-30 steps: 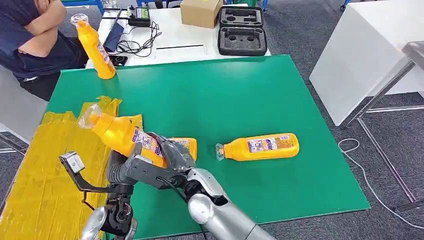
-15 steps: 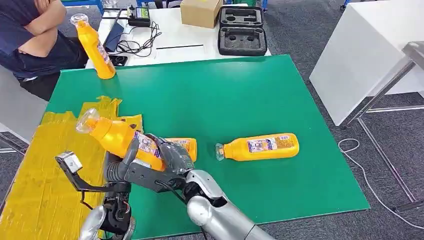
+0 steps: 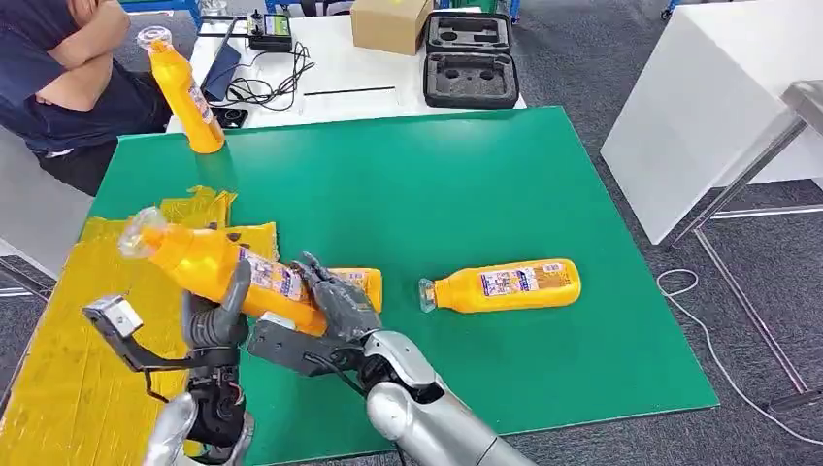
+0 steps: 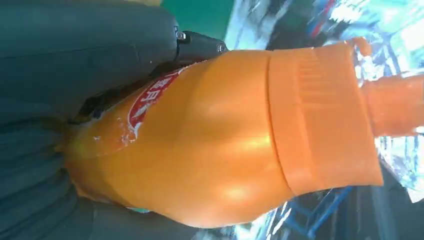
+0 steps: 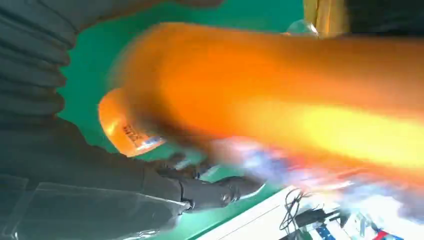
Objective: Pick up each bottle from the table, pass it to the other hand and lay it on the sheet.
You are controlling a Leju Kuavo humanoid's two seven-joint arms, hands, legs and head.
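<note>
I've got the held bottle (image 3: 218,270) mid-handover, at about 8 o'clock on the green table (image 3: 437,175), above the edge of the yellow sheet (image 3: 68,340). Left hand (image 3: 215,316) has its fingers wrapped around the body. Right hand (image 3: 335,303) touches the base end; it is opening to let go. Looks like rigid, glossy plastic, likely slippery and light; best taken mid-body on the label. Orange, clear cap, tilted toward 10 o'clock. Another lying bottle (image 3: 505,284) waits at 4 o'clock, a standing bottle (image 3: 182,89) at 11.
</note>
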